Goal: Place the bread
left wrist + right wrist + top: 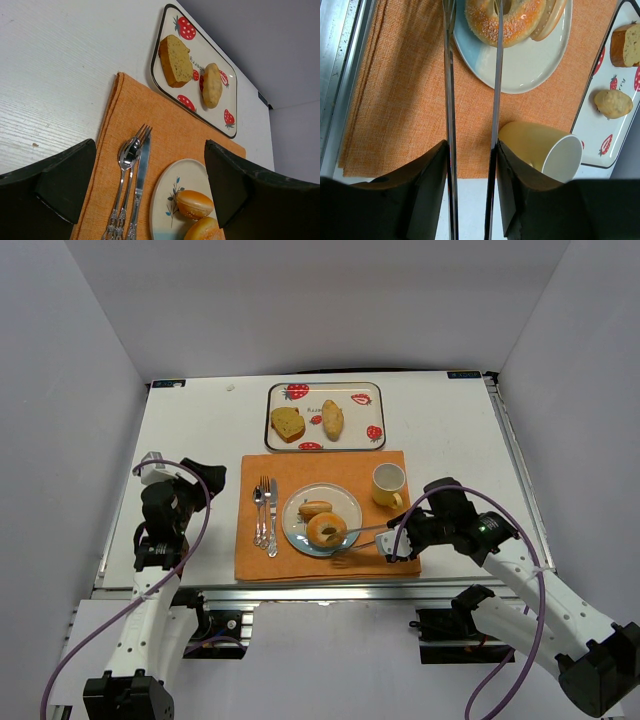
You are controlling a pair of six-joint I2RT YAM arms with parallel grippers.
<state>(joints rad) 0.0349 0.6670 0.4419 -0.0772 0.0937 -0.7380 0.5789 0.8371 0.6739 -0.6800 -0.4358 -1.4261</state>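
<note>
A sugared bagel (pixel 326 530) and a small bun (pixel 314 508) lie on the round plate (pixel 347 500) on the orange placemat. My right gripper (pixel 395 540) is shut on metal tongs (pixel 365 532). In the right wrist view the tongs (pixel 450 100) run from my gripper (pixel 470 170) to the bagel (pixel 520 22); one arm lies along its outer edge, the other at its hole. My left gripper (pixel 188 478) is open and empty, left of the mat. In the left wrist view my gripper (pixel 150 185) faces the plate (pixel 165 200) and bun (pixel 195 202).
A strawberry tray (pixel 270 420) at the back holds a bread slice (pixel 288 424) and a roll (pixel 332 420). A yellow cup (pixel 388 484) stands right of the plate, close to my right gripper. A spoon, fork and knife (pixel 265 515) lie left of the plate.
</note>
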